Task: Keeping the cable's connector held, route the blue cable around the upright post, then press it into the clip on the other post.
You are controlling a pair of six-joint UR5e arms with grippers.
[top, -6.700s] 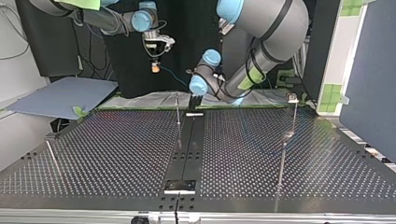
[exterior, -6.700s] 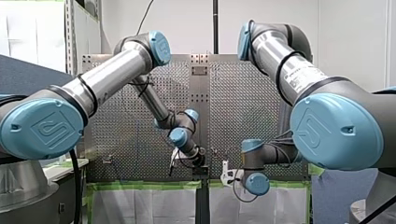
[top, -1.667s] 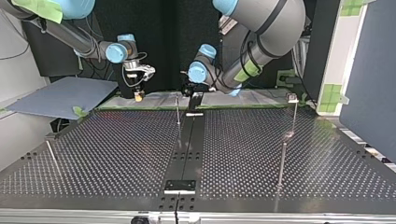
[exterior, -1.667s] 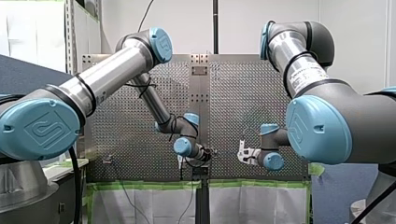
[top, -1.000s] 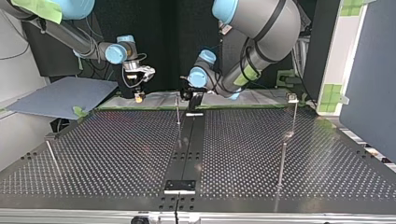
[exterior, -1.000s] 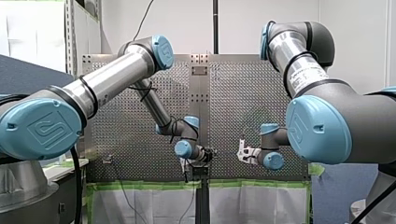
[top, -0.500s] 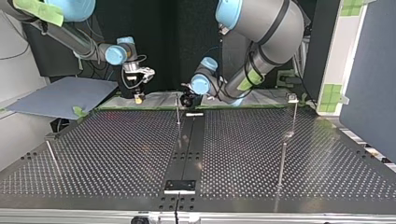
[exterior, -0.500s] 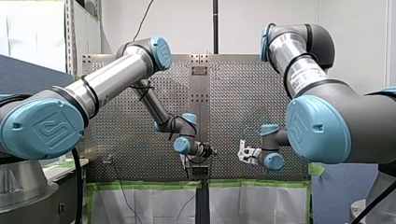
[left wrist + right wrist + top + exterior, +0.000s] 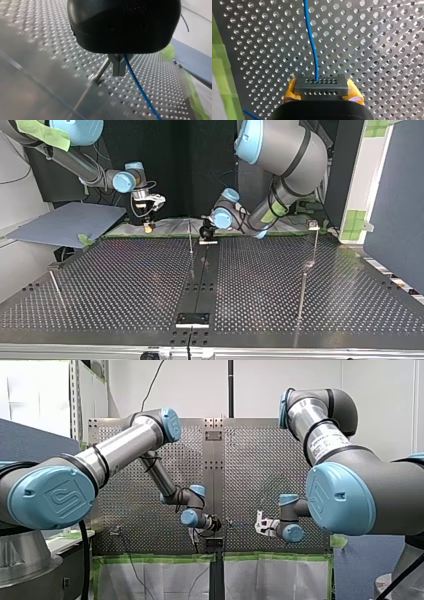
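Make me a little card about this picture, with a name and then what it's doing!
right end effector: yellow pads, shut on the connector
left end effector: shut on the blue cable, which trails out beside it
upright post: thin metal, right beside the left end effector
clip post: far off at the top view's right, no cable seen at it
table: covered in little holes

The cable [image 9: 312, 47] is blue, its connector [image 9: 321, 86] black, the perforated table [image 9: 374, 50] silver.
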